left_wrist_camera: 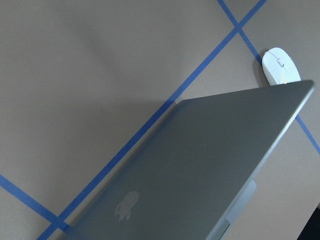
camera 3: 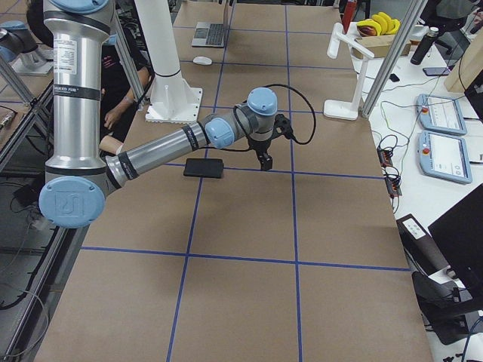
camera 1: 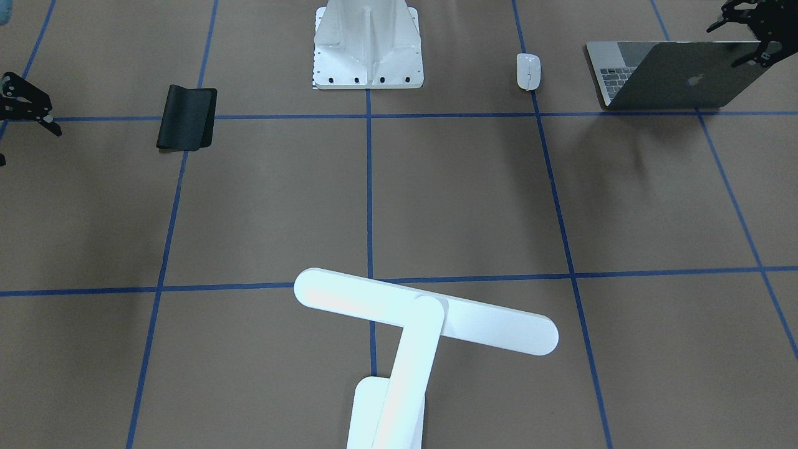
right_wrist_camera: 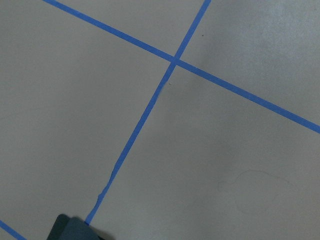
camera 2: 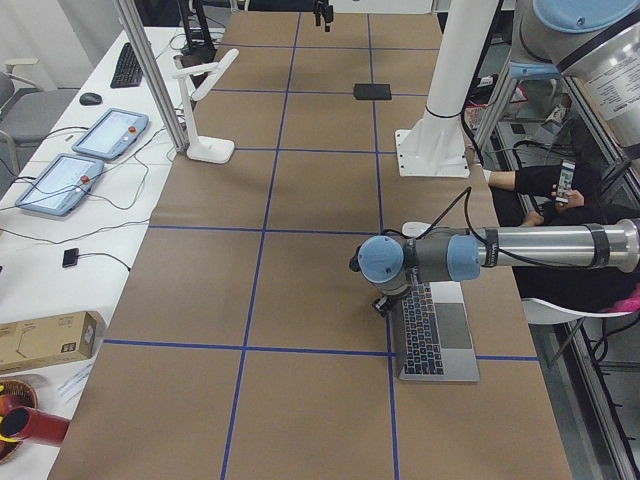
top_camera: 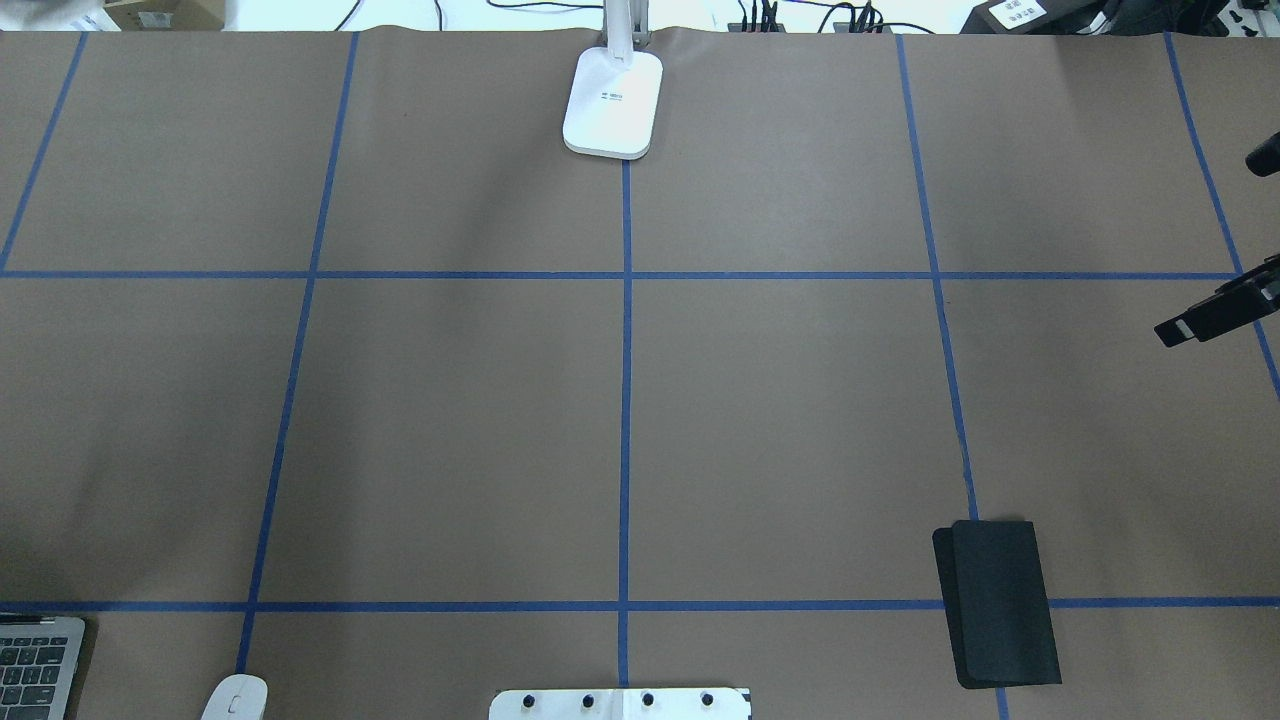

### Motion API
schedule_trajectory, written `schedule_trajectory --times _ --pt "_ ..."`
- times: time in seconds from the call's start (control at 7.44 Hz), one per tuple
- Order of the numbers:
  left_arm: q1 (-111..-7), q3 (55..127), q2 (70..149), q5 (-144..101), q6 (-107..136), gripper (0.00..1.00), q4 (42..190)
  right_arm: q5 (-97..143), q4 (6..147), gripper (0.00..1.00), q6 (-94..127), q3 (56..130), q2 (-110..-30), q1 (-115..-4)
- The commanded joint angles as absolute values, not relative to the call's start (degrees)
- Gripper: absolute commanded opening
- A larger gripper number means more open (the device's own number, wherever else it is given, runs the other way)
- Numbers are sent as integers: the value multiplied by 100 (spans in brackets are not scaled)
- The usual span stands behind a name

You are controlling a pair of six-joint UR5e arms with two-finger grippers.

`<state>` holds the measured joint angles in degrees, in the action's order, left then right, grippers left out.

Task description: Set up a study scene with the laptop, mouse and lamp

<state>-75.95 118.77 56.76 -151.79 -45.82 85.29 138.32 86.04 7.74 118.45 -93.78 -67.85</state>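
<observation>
The laptop [camera 1: 679,78] stands at the near-left corner with its lid partly raised; the logo shows in the left wrist view [left_wrist_camera: 125,206], and a corner of its keyboard shows in the overhead view [top_camera: 35,665]. My left gripper [camera 1: 734,43] hangs at the lid's upper edge with its fingers spread, one against the lid. The mouse [camera 1: 528,70] lies beside the laptop, and shows in the overhead view [top_camera: 237,697] and the left wrist view [left_wrist_camera: 280,67]. The lamp [camera 1: 424,318] stands at the far middle on its base [top_camera: 612,105]. My right gripper [top_camera: 1225,240] is open and empty.
A black folded mat [top_camera: 1000,603] lies at the near right, also seen in the front view [camera 1: 187,117]. The white ribbed pedestal [camera 1: 368,47] stands at the near middle edge. Blue tape lines divide the brown table cover [top_camera: 450,430] into squares.
</observation>
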Motion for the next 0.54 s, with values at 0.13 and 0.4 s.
schedule_trajectory --times 0.13,0.4 --pt "-7576 11883 5722 -15012 -4982 90 8587 13825 8604 100 773 11839 -9387 -6785" --pt "-7559 11883 5774 -14862 -5246 89 8587 13825 8604 100 773 11839 -9387 -6785"
